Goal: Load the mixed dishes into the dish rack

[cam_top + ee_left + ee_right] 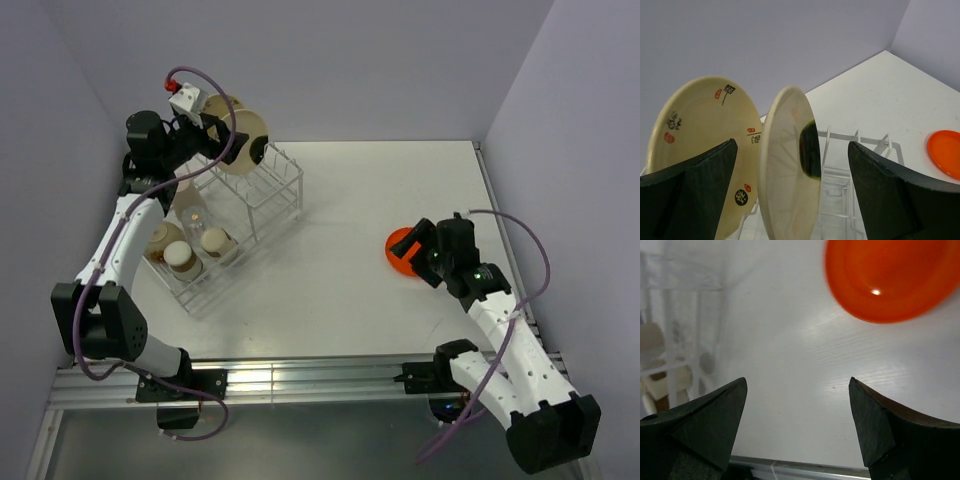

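Note:
Two cream plates with brown motifs stand on edge in the tall slotted section of the white dish rack (262, 195): a far plate (695, 130) and a near plate (782, 185). My left gripper (791, 145) is open around the near plate's rim, with a gap on both sides; from above the left gripper (225, 140) sits at the plates (245, 125). The orange plate (400, 248) lies flat on the table at the right. My right gripper (430, 252) hovers open at its near edge, holding nothing. In the right wrist view the orange plate (890, 275) lies ahead of the open right gripper (797, 382).
Several cups (185, 258) stand in the rack's lower tray section, with a tall beige cup (190, 200) behind them. Rack wires (860, 142) show under the plates, and the orange plate (945, 152) beyond. Walls close the left, back and right sides. A metal rail (300, 375) runs along the near edge.

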